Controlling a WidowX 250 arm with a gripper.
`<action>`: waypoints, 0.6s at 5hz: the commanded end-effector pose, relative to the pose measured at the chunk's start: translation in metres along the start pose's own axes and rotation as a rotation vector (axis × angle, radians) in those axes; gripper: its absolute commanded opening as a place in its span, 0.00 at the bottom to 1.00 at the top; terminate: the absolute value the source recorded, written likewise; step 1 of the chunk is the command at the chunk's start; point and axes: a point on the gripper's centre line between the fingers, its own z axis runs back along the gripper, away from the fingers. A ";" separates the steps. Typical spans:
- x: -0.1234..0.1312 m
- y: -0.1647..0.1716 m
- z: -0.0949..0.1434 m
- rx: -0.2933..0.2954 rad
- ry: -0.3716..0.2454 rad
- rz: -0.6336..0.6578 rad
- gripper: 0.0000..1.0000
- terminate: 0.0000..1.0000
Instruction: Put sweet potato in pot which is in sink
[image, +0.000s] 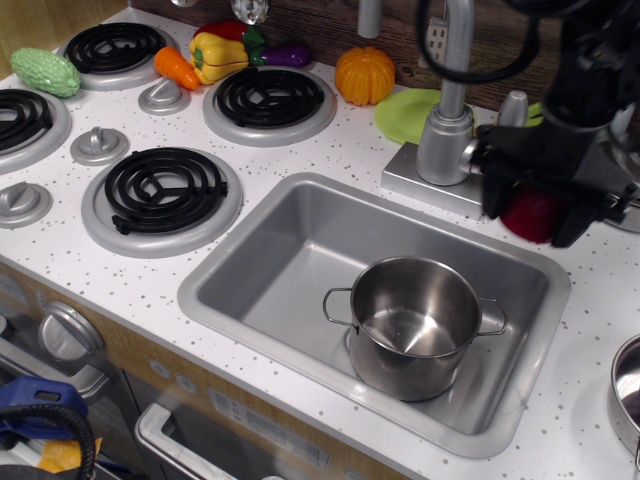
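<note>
Up at the right, the gripper (534, 212) hangs above the far right corner of the sink (300, 195), its black jaws clenched on the sweet potato (530, 216), which shows as a dark red lump between the two fingers (497, 196) and clear of the worktop (330, 145); the toy sits over the sink's rim beside the faucet base, not over the pot. Down in the basin the pot (415, 325) stands upright toward the near right end, its inside bare and shiny, one wire handle pointing left and the other right; it lies below and a little left of the held toy, well apart from it. Behind the sink the faucet (446, 120) rises from its grey plate, with a green plate (405, 112) just behind it; the orange pumpkin (365, 75) sits left of that near the back wall. Farther left lie the carrot (177, 68), a yellow pepper (218, 55) and an eggplant (284, 54) among the black coil burners (165, 186); a green corn cob (45, 71) rests at the far left edge.
</note>
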 end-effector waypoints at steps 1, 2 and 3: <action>-0.018 0.025 0.020 -0.018 -0.058 0.022 0.00 0.00; -0.035 0.050 0.009 -0.014 -0.068 -0.033 1.00 0.00; -0.041 0.063 0.001 -0.023 -0.070 -0.067 1.00 0.00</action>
